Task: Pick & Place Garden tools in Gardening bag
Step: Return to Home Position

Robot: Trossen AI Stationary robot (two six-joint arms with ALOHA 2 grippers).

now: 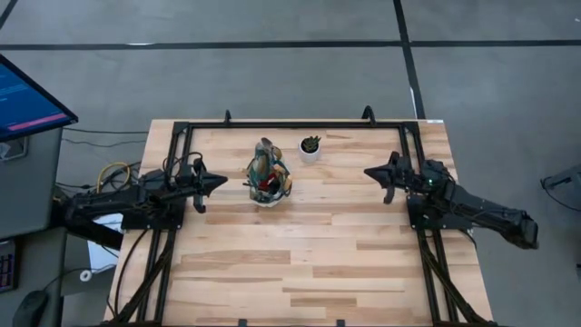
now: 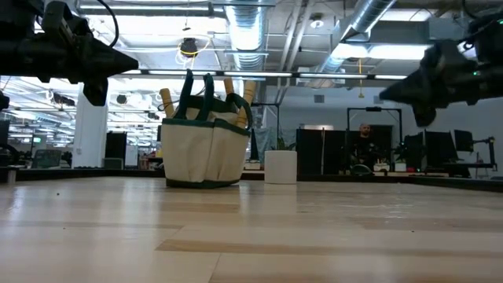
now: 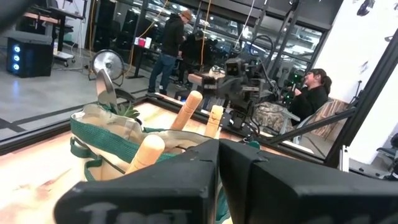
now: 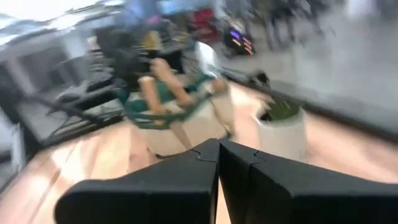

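The left tool (image 1: 222,182) and right tool (image 1: 368,171) hang pinched together, empty; the left (near the gardening bag (image 2: 203,153)) could clip a wooden handle (image 3: 186,111)

Small white pot (image 1: 310,148) with a dark plant on the wooden table (image 1: 318,263); blue-screened monitor (image 1: 27,95) off its left edge.
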